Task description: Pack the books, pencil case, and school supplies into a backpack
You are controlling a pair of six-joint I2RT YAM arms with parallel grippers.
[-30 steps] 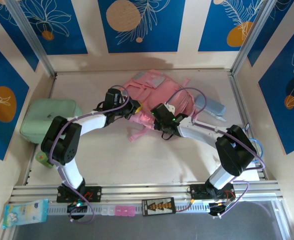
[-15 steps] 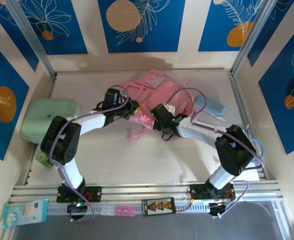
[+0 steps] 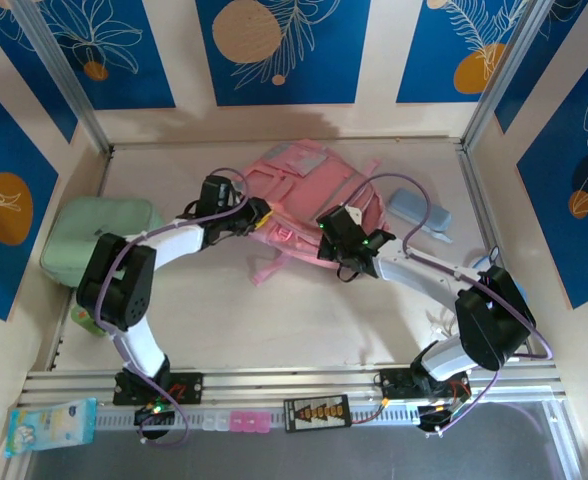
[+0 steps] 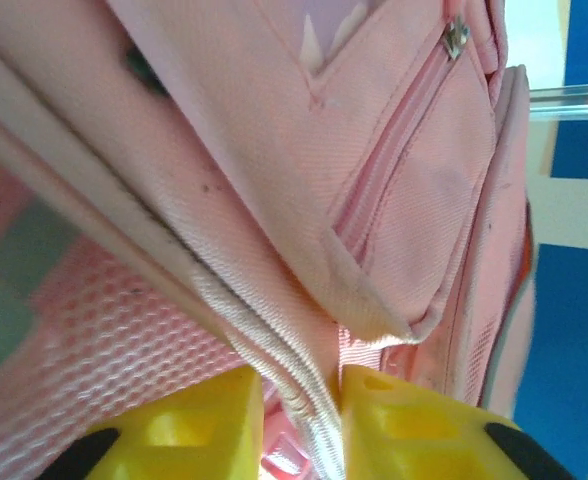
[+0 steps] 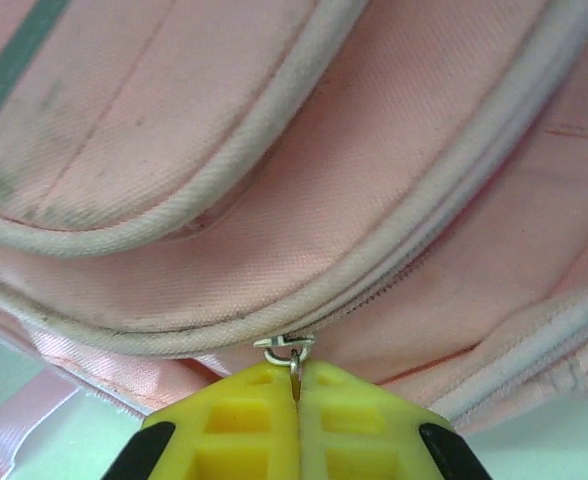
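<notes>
Backpack lies mid-desk, still zipped, and packing appears not to have begun.
Left hand straddles a piped seam, fingers slightly apart, grip unclear; right hand pinches the zip pull; pencil case lies outside, at right.

No legible text or labels anywhere.

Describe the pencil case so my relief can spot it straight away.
Start at the pink backpack in the centre. Just right of it lies the pencil case: a flat, pale blue-grey oblong, much smaller than the mint-green soft case at far left.
</notes>
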